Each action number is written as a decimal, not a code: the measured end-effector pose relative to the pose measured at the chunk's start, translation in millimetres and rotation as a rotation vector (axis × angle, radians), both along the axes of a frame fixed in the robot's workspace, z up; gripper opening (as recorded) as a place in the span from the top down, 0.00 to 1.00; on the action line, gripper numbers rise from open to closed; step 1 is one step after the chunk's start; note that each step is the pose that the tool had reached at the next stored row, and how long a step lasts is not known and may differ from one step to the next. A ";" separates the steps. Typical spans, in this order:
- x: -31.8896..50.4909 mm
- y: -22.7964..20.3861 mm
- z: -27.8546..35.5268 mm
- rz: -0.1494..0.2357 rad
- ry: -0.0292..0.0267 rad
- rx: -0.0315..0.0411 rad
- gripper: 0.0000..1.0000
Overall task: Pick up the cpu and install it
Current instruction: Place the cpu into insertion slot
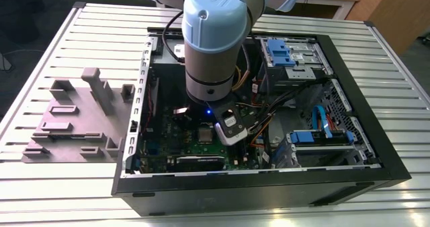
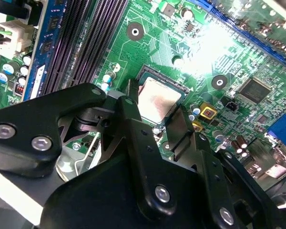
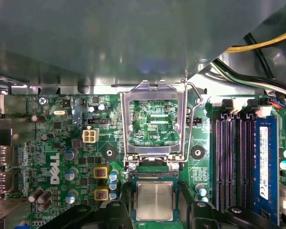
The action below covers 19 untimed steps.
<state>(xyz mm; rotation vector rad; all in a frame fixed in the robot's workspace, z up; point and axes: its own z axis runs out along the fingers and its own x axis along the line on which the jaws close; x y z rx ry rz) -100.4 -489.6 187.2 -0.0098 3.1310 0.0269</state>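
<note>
Arm (image 1: pixel 213 41) reaches down into the open computer case (image 1: pixel 269 192). The cpu chip (image 3: pixel 154 200) lies flat in its socket on the green board (image 3: pixel 62 143) — metal frame (image 3: pixel 155 90) hinged up beside it. Gripper (image 2: pixel 155 113) hangs just above, partly open — one finger (image 2: pixel 133 119) either side of the chip, not pinching it.

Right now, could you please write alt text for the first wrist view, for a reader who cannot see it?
The silvery cpu lies in its socket on the green motherboard, with the black end effector close at it. Beside the socket, the hinged metal frame stands open.
</note>
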 end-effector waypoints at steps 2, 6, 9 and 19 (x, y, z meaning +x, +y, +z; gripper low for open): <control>0.1 0.0 0.0 0.000 0.0000 0.0000 0.53; 0.1 -0.1 -0.7 0.000 0.0001 -0.0002 0.53; 0.3 -0.1 -0.9 0.000 0.0001 -0.0003 0.53; 0.7 0.1 -1.4 0.000 -0.0009 0.0008 0.47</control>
